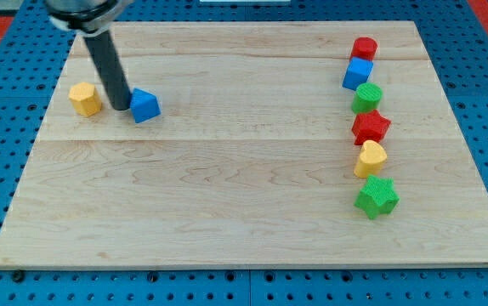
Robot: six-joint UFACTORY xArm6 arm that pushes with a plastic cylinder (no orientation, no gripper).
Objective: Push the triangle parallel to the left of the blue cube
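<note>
On the wooden tabletop (227, 195), my tip (119, 107) rests between the yellow block (85, 99) and the blue triangle (144, 105) — touching the triangle's left. The blue cube (357, 73) sits far right. I carry no jaws — 1 rod only.

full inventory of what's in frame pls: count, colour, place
blue triangle: 1, blue, upper left, just right of my tip
yellow block: 1, yellow, upper left, left of my tip
red cylinder: 1, red, top of right column
blue cube: 1, blue, below it
green cylinder: 1, green, next down
red star: 1, red, mid column
yellow heart: 1, yellow, below
green star: 1, green, column bottom
wooden board: 1, light wood
my tip: 1, dark rod, between yellow block and blue triangle
</note>
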